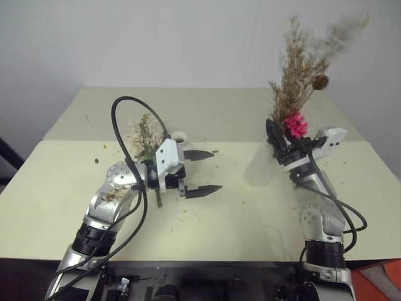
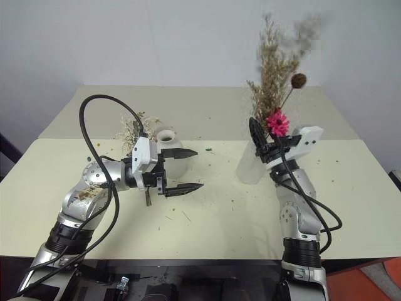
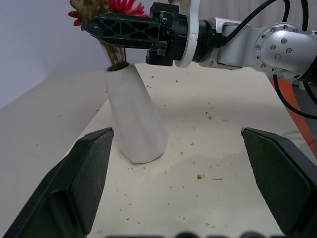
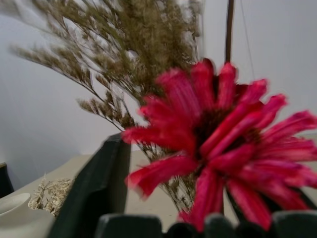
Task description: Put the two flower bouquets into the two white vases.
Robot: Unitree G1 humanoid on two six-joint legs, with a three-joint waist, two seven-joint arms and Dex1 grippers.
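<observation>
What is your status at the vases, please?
Left gripper open, empty, by squat vase. Right gripper at dried bouquet, stems in tall vase. Nothing in the way.

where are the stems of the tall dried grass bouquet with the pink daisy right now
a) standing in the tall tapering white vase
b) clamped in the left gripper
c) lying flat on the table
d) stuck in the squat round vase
a: the dried grass bouquet rises out of the mouth of the tall tapering vase, with the right gripper at its rim, while the left gripper stands open and empty near the squat vase.
</observation>
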